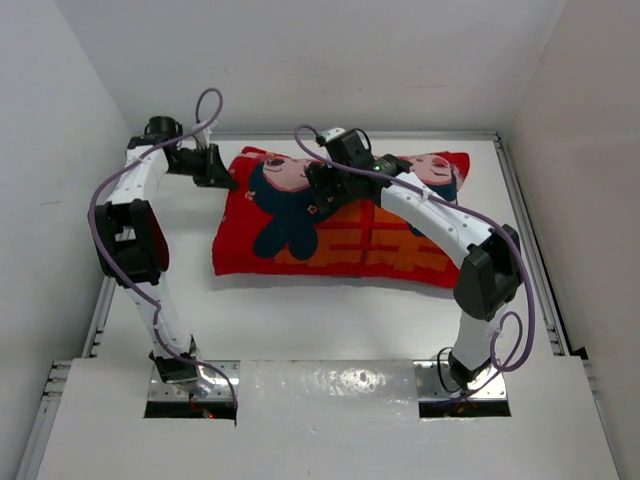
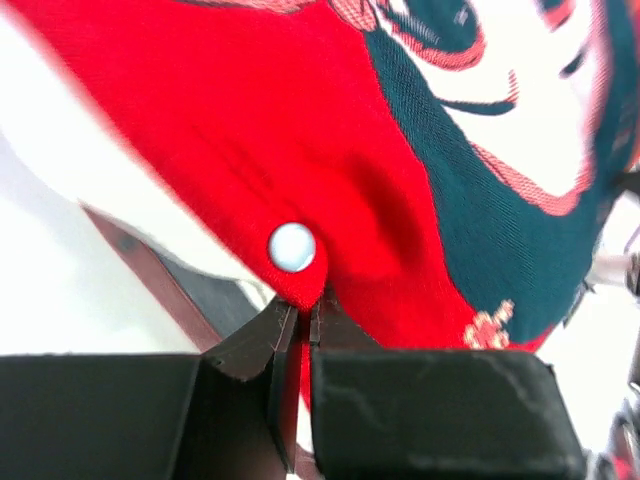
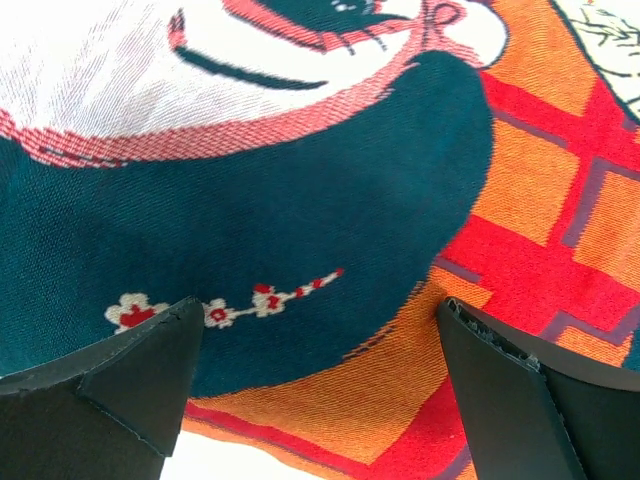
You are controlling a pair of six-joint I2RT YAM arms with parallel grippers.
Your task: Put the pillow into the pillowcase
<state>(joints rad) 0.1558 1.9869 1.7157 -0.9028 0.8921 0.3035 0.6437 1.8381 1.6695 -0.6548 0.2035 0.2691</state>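
The left end effector [image 2: 305, 318] gripped the plump pillowcase [image 1: 350, 245] by its left edge. The right end effector [image 3: 320, 330] hovered open above it. The next move probably called for lifting the pillowcase by that edge.

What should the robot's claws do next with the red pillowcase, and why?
Probably lower the right claw onto the pillowcase to steady it. It hangs open just above the cloth, while the left claw is shut on the side edge by the silver snap, ready to tug.
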